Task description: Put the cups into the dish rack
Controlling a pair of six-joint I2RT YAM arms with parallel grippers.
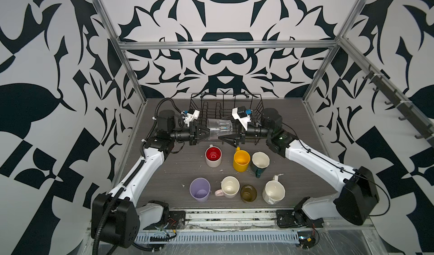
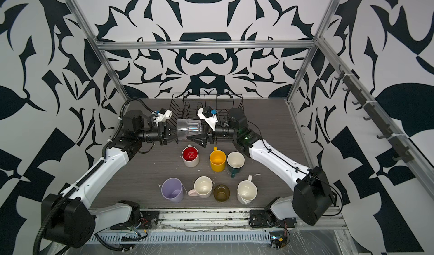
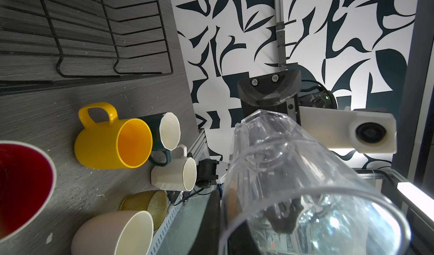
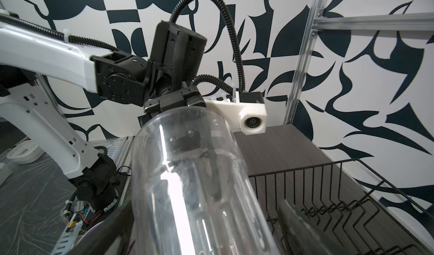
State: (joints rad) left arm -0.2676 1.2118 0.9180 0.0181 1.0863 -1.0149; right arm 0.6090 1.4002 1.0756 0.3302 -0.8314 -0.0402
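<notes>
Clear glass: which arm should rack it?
Right, probably: the left gripper is shut on the rim of the glass, close to the rack; the right gripper is open around its base, not gripping yet.

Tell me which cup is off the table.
The clear glass: it lies sideways in the air, held by the left gripper; the other seven stand upright on the table.

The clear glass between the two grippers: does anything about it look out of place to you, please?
Yes. The clear glass lies on its side in mid-air before the dish rack, pinched at its rim by the left gripper, while the right gripper stands open around its base.
</notes>
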